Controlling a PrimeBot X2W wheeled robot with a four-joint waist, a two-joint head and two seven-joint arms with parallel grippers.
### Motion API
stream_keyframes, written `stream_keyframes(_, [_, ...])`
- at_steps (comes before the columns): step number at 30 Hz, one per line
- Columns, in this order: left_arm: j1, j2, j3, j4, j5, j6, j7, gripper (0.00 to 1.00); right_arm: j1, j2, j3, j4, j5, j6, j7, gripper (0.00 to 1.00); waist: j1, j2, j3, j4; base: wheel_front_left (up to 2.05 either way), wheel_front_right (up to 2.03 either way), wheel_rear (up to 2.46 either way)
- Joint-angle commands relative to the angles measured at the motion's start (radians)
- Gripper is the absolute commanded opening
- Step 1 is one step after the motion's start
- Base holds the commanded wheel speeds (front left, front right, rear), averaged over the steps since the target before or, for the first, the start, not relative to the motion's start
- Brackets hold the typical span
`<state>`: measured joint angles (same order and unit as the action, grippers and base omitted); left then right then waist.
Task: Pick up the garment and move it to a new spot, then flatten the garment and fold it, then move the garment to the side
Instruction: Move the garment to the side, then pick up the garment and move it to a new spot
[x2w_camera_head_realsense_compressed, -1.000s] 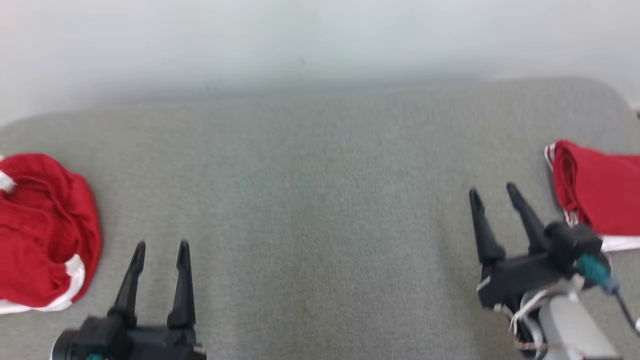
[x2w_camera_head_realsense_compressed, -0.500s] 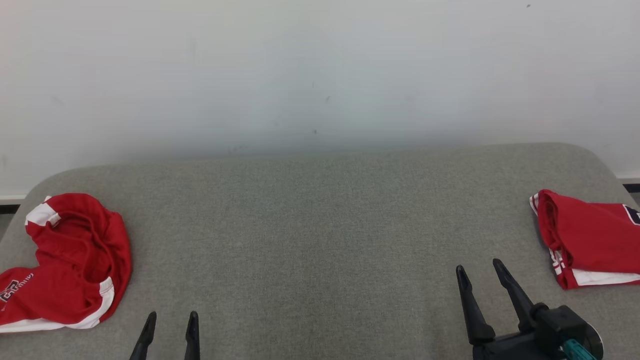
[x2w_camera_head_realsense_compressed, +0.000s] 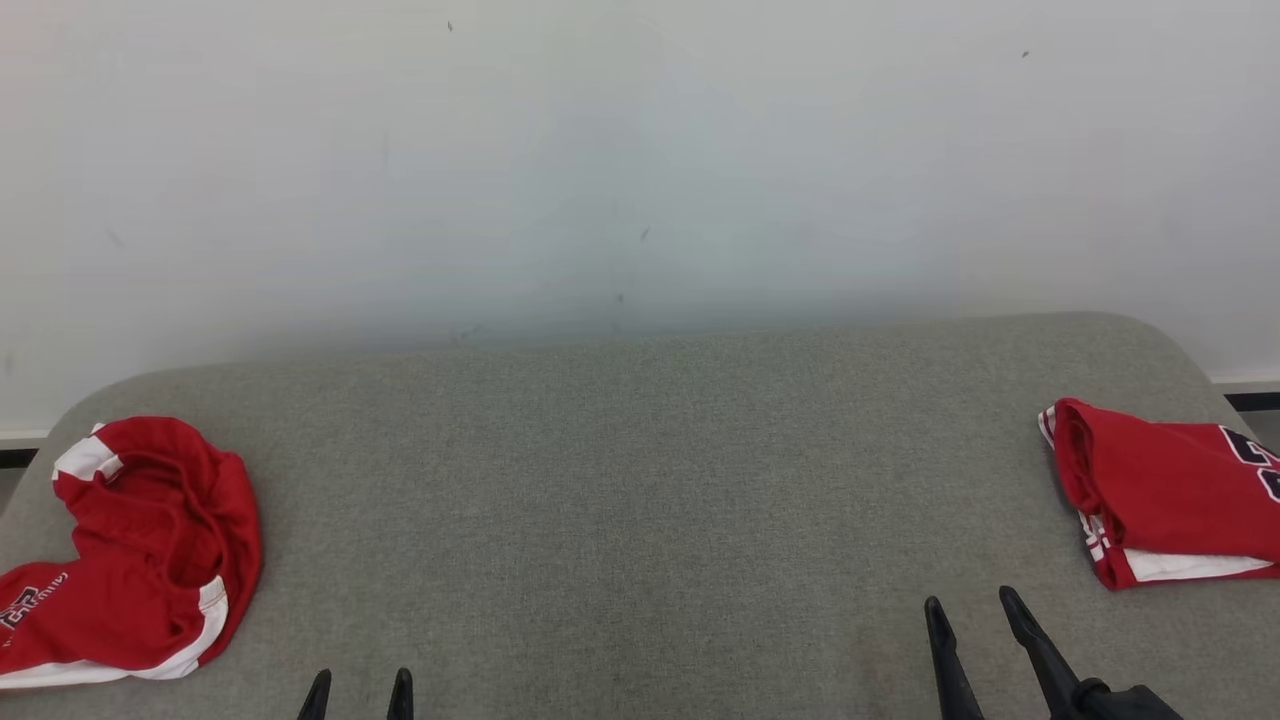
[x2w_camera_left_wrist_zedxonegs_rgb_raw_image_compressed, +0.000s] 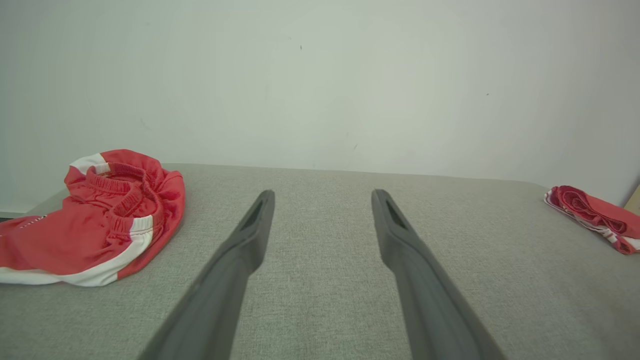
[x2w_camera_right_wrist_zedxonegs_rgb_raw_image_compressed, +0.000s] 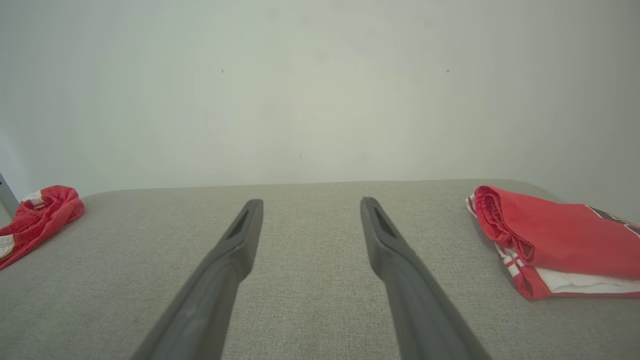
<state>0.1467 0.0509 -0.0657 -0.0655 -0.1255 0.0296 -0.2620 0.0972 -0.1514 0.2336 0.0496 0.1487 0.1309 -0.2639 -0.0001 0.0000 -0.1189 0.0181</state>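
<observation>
A crumpled red garment (x2w_camera_head_realsense_compressed: 140, 550) is lying left on the woven grey padding (x2w_camera_head_realsense_compressed: 640, 500), a folded red garment (x2w_camera_head_realsense_compressed: 1160, 490) right. The left gripper (x2w_camera_head_realsense_compressed: 360, 690) and right gripper (x2w_camera_head_realsense_compressed: 970, 602) are hanging with fingers spread, empty.

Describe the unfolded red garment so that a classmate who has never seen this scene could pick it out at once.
Start at the wide grey padded table against the pale wall and go to its left end. The crumpled garment lies there, red with white bands. Unlike the folded garment at the right end, it is a loose heap with its gathered waistband open.
</observation>
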Motion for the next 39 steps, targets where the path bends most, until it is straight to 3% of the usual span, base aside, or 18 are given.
stream_keyframes(1, [0.017, 0.000, 0.001, 0.004, 0.003, 0.006, -0.003, 1.00, 0.015, 0.004, -0.004, -0.002, -0.008, 0.000, 0.000, 1.00, 0.0001, 0.0000, 0.001, -0.002, 0.00, 0.00, 0.00])
stream_keyframes(25, [-0.009, 0.000, -0.015, 0.019, 0.016, 0.010, -0.003, 1.00, 0.011, 0.018, -0.012, 0.006, 0.007, 0.000, 0.000, 1.00, 0.0001, 0.0000, 0.006, 0.013, 0.00, 0.00, 0.00])
stream_keyframes(39, [-0.023, 0.000, -0.014, 0.008, 0.020, 0.014, -0.003, 1.00, -0.004, 0.027, 0.021, 0.013, 0.021, 0.000, 0.000, 1.00, 0.0001, 0.0000, 0.017, 0.126, 0.00, 0.00, 0.00])
